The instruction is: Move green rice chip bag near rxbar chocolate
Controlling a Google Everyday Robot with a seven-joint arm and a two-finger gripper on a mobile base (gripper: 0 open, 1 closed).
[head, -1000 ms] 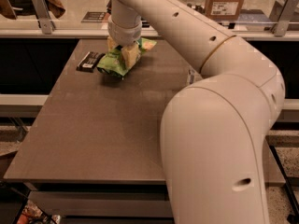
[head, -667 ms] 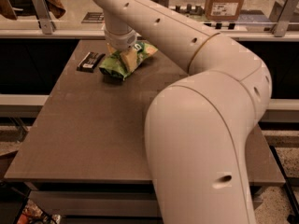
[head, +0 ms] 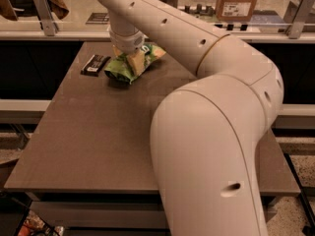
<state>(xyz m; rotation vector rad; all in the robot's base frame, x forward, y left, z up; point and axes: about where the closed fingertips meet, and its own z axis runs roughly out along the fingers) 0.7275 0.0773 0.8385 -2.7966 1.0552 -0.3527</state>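
The green rice chip bag (head: 122, 72) lies crumpled on the far left part of the brown table (head: 98, 141). The rxbar chocolate (head: 95, 64), a small flat black bar, lies just left of the bag, a short gap away. My gripper (head: 128, 58) points down right over the bag and touches its top middle, hiding part of it. My large white arm (head: 211, 132) reaches from the lower right across the table to it.
A cardboard box (head: 238, 1) stands on the counter behind the table at the back right. Metal rail posts stand at the back left (head: 43, 11) and back right (head: 295, 16). The table's left edge drops off close to the bar.
The arm's elbow and forearm have swung closer to the camera and leftward. The gripper has stayed over the bag, and the bag and bar keep their places.
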